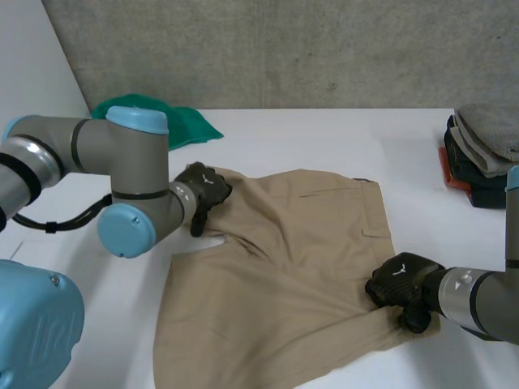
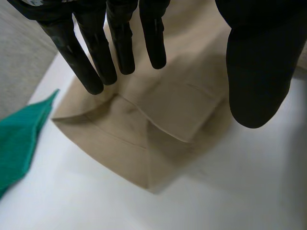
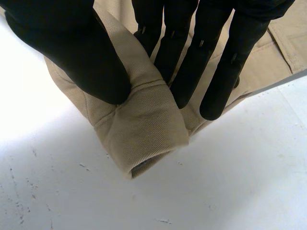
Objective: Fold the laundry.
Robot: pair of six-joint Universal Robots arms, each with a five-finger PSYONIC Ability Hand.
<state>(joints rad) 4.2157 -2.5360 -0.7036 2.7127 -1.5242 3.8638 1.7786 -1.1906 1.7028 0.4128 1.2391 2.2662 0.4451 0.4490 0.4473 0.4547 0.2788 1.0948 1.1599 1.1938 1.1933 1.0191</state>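
Tan shorts (image 1: 284, 267) lie spread on the white table (image 1: 324, 138), partly folded. My left hand (image 1: 203, 191) hovers over their far left corner, open; in the left wrist view its fingers (image 2: 96, 52) and thumb (image 2: 259, 62) stand apart above the folded tan corner (image 2: 158, 129) without touching it. My right hand (image 1: 401, 285) is at the shorts' right edge, shut on a bunched fold of tan cloth (image 3: 144, 124), pinched between thumb (image 3: 72, 48) and fingers (image 3: 192, 57).
A green cloth (image 1: 174, 126) lies at the back left, its edge (image 2: 19, 139) near the shorts' corner. A stack of grey, black and orange folded clothes (image 1: 482, 158) sits at the right edge. A concrete wall stands behind the table.
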